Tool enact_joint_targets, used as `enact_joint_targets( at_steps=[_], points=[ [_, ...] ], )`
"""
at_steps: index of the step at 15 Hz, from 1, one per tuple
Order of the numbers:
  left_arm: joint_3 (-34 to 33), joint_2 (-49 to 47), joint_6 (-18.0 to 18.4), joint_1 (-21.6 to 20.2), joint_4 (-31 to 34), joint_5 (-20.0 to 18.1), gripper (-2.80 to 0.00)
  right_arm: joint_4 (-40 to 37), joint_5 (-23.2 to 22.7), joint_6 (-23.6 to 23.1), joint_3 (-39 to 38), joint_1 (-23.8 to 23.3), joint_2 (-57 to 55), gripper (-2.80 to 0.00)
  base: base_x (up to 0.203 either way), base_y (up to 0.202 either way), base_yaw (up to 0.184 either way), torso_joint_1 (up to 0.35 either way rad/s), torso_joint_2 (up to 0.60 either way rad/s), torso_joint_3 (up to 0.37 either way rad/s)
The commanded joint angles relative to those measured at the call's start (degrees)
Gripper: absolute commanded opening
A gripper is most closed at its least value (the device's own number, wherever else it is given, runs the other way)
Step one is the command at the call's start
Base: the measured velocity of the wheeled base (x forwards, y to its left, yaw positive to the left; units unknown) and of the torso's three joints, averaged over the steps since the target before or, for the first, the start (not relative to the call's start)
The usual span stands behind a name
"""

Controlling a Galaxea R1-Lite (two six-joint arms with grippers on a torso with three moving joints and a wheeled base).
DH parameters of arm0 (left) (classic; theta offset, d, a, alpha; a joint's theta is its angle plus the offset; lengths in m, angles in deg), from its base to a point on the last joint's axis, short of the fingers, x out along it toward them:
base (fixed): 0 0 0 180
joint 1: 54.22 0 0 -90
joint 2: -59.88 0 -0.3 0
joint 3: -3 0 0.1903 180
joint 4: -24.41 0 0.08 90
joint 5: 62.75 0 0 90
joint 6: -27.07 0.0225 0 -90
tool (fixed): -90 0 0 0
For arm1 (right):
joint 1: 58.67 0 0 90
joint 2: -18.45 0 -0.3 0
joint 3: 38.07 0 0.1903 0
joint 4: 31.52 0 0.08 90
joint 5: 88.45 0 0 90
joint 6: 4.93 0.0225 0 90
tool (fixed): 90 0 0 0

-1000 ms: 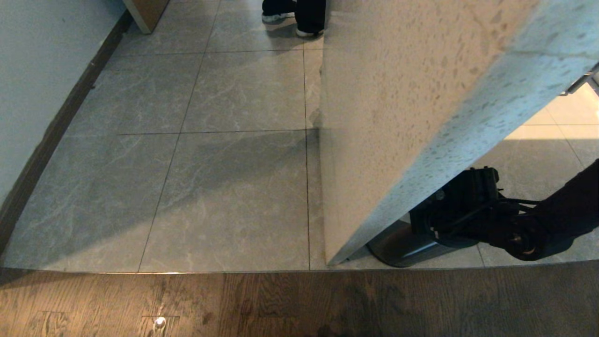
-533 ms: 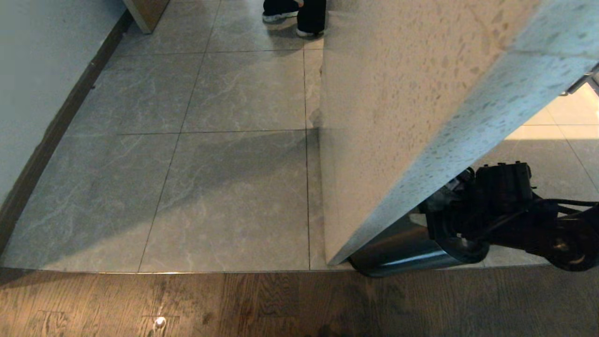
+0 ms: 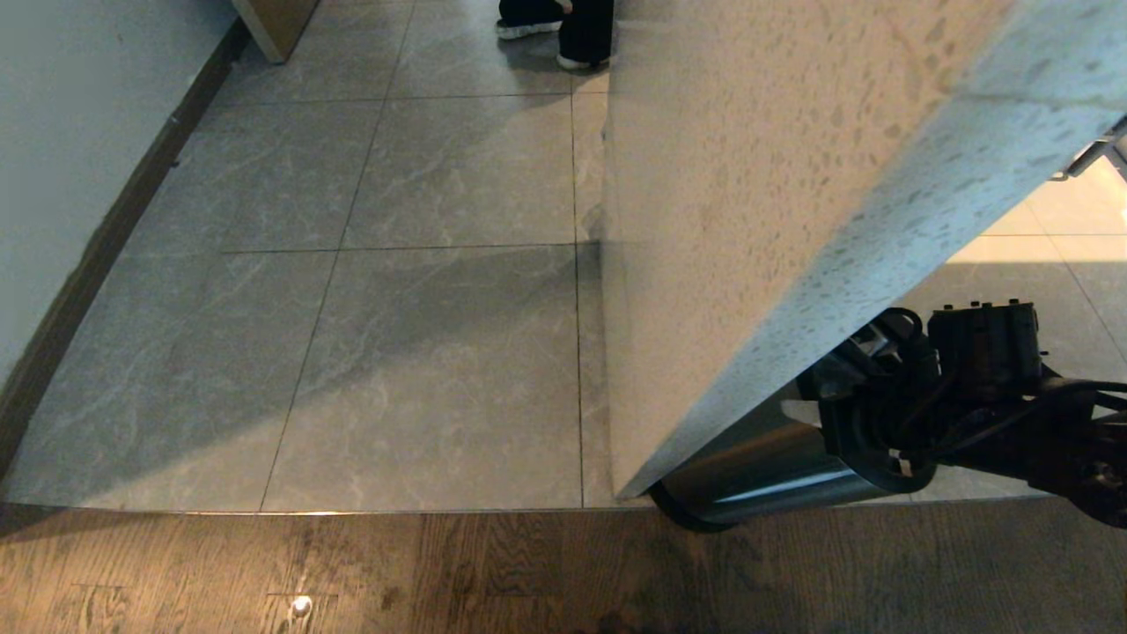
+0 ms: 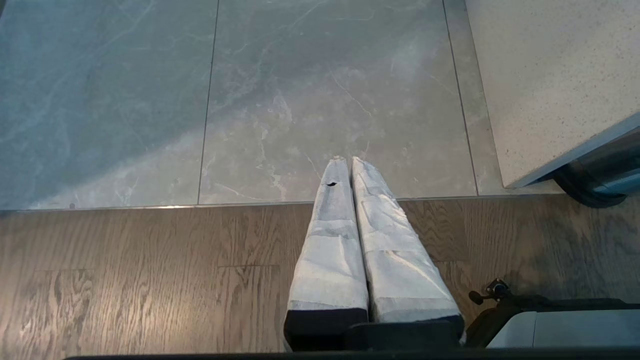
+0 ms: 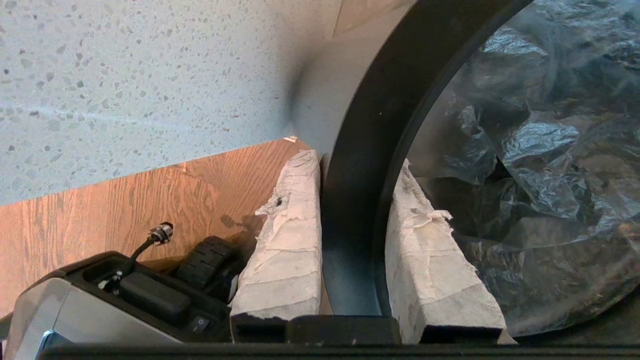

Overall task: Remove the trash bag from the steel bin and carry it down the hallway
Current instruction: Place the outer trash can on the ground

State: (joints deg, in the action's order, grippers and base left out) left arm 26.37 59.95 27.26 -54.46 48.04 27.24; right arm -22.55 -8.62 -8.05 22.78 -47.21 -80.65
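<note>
— Where is the steel bin [image 3: 766,480]?
— Tipped by the speckled wall [image 3: 775,176], the right end effector [image 5: 355,200] pinching its black ring [image 5: 380,125].
— The trash bag [image 5: 530,150]?
— Inside (clear, crinkly, dark). Left end effector [image 4: 348,165] is closed, empty.

Grey marbled floor tiles [image 3: 423,352] are meeting a wooden floor strip [image 3: 440,572] at a straight seam. The steel bin [image 3: 766,480] is lying tilted across that seam, beside a speckled wall corner [image 3: 704,264].
</note>
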Motion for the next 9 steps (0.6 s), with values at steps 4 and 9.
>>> enact_joint_targets(
  at_steps=[4,9],
  points=[
    [-0.09,-0.07,-0.01,-0.02,0.0,0.01,-2.8,-1.67,-0.1,-0.67,0.04,0.32,2.19,-2.8,0.0,0.0,0.0,0.0,0.0,0.0],
    [-0.09,-0.07,-0.01,-0.02,0.0,0.01,-2.8,-6.53,-0.29,-0.75,0.21,0.4,7.14,-2.8,0.0,0.0,0.0,0.0,0.0,0.0]
  ],
)
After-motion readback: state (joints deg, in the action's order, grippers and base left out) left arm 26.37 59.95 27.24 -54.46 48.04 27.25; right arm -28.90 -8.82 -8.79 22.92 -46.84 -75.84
